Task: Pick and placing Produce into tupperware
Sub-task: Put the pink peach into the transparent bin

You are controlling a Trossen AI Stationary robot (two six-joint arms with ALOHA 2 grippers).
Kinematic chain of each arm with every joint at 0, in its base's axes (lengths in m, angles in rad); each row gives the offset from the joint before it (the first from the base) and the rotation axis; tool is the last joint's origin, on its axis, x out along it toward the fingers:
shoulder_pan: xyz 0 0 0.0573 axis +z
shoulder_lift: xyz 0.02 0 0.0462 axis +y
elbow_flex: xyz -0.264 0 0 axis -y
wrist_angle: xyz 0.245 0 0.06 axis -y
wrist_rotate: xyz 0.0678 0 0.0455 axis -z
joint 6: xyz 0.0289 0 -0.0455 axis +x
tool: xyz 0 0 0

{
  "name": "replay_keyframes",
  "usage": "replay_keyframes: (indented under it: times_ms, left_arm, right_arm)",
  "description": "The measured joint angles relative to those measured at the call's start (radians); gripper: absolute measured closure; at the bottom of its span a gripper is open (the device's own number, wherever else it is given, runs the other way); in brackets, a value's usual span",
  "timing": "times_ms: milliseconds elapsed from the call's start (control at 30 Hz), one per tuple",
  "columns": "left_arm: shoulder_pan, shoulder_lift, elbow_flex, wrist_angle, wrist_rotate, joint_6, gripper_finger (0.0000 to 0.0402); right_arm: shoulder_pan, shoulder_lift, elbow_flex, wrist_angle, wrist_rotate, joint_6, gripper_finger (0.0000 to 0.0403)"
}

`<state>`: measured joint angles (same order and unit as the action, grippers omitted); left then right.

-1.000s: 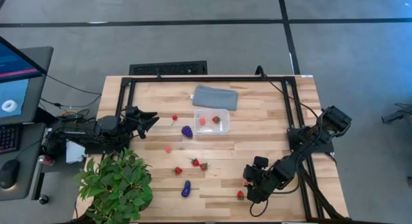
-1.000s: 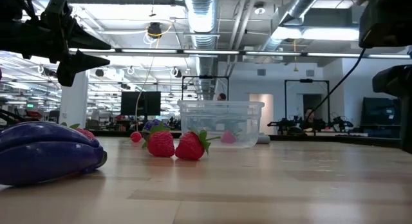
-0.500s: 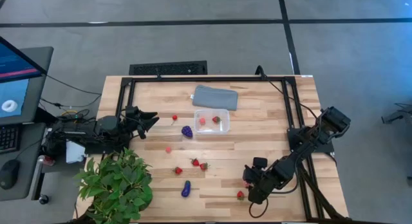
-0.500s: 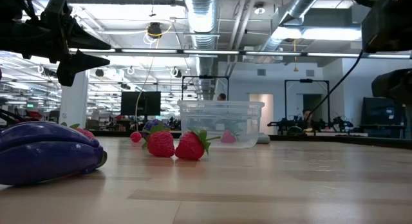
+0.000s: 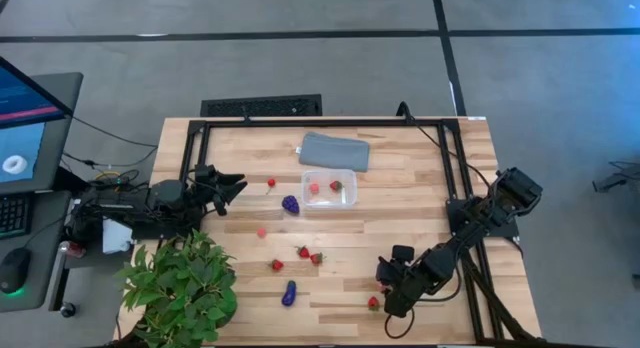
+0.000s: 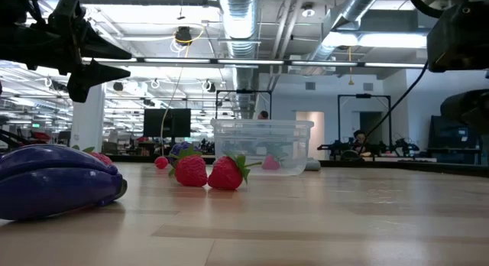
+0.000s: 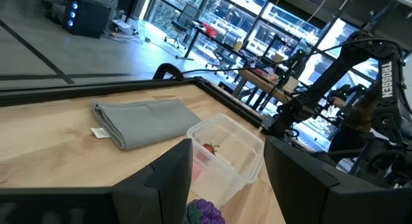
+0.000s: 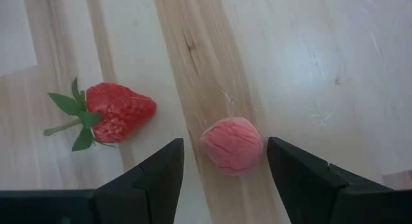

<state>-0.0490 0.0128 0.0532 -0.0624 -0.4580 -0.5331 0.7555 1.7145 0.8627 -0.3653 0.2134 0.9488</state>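
Note:
The clear tupperware (image 5: 329, 188) stands at the table's middle far part with a strawberry (image 5: 336, 186) and a pinkish bit (image 5: 313, 188) inside. Loose produce lies around it on the wood: strawberries (image 5: 303, 252), purple pieces (image 5: 290, 203) (image 5: 289, 293), a pink bit (image 5: 261, 231). My right gripper (image 5: 384, 290) is open near the table's near right, pointing steeply down. Its fingers stand on either side of a round pink piece (image 8: 232, 145) without touching it, and a strawberry (image 8: 112, 112) lies beside. My left gripper (image 5: 232, 185) waits open and level at the left edge.
A flat grey pad (image 5: 334, 150) lies just beyond the tupperware. A leafy green plant (image 5: 180, 288) fills the near left corner. A black frame rail (image 5: 455, 178) runs along the table's right side and far edge. Bare wood lies between the tupperware and my right gripper.
My right gripper has barely moved, staying over the pink piece. Its fingers remain apart. The produce and the tupperware lie where they were.

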Motion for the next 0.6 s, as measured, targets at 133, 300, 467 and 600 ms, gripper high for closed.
replay_keyframes:
  times_ms: [133,300,467,600]
  left_arm:
    - [0.0,0.0,0.0,0.0,0.0,0.0,0.0219]
    - [0.0,0.0,0.0,0.0,0.0,0.0,0.0219]
    - [0.0,0.0,0.0,0.0,0.0,0.0,0.0219]
    - [0.0,0.0,0.0,0.0,0.0,0.0,0.0219]
  right_arm:
    - [0.0,0.0,0.0,0.0,0.0,-0.006,0.0161]
    - [0.0,0.0,0.0,0.0,0.0,-0.006,0.0188]
    - [0.0,0.0,0.0,0.0,0.0,-0.006,0.0218]
    - [0.0,0.0,0.0,0.001,0.0,-0.006,0.0238]
